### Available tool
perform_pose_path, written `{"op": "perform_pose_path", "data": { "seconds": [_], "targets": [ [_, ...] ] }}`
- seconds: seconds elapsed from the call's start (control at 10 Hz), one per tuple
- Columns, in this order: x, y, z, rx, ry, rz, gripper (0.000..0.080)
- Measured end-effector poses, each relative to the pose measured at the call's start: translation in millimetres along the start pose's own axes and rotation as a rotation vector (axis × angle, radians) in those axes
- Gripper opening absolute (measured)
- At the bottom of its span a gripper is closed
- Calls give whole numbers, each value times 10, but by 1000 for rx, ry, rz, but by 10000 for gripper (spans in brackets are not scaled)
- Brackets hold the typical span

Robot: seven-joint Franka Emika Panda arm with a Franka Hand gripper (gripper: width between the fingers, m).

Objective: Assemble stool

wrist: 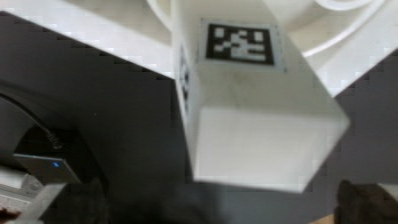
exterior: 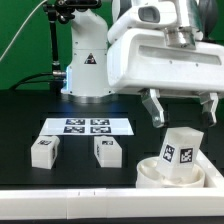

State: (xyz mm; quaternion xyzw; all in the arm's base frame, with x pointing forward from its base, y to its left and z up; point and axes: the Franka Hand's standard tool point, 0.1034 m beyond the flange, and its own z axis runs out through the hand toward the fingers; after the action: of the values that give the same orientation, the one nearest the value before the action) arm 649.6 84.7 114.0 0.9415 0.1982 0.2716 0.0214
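Observation:
A white stool leg [exterior: 178, 148] with black-and-white tags stands slightly tilted in the round white seat [exterior: 150, 174] at the exterior view's lower right. My gripper [exterior: 183, 118] hangs just above the leg's top, open, with its dark fingers [exterior: 156, 109] spread wider than the leg and apart from it. In the wrist view the leg [wrist: 258, 110] fills the middle with a tag facing me and the seat [wrist: 98, 30] curving behind it. The gripper [wrist: 222, 208] holds nothing. Two more legs, one [exterior: 43, 150] and another [exterior: 108, 150], lie on the black table.
The marker board [exterior: 87, 126] lies flat behind the two loose legs. The arm's white base [exterior: 85, 60] stands at the back. A white border rail [exterior: 60, 205] runs along the table's near edge. A cable [wrist: 36, 110] shows on the dark table in the wrist view.

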Motion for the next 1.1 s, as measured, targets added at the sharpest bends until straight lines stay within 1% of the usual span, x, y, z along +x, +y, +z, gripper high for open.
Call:
{"op": "perform_pose_path", "data": {
  "seconds": [0.1,0.3,0.5,0.6,0.7,0.8,0.9,1.0,1.1],
  "targets": [
    [12,25,3,1,-8,0,649],
    [-1,15,21,2,-11,1,649],
    [-12,-13,29,12,-33,-1,649],
    [-17,-8,32,12,-33,-2,649],
    [-43,-30,45,22,-60,-4,649],
    [-69,-89,60,51,-136,-7,649],
    [-49,-119,60,74,-198,-9,649],
    [-80,-147,65,93,-256,-3,649],
    [-116,-191,56,118,-336,6,649]
  ]
}}
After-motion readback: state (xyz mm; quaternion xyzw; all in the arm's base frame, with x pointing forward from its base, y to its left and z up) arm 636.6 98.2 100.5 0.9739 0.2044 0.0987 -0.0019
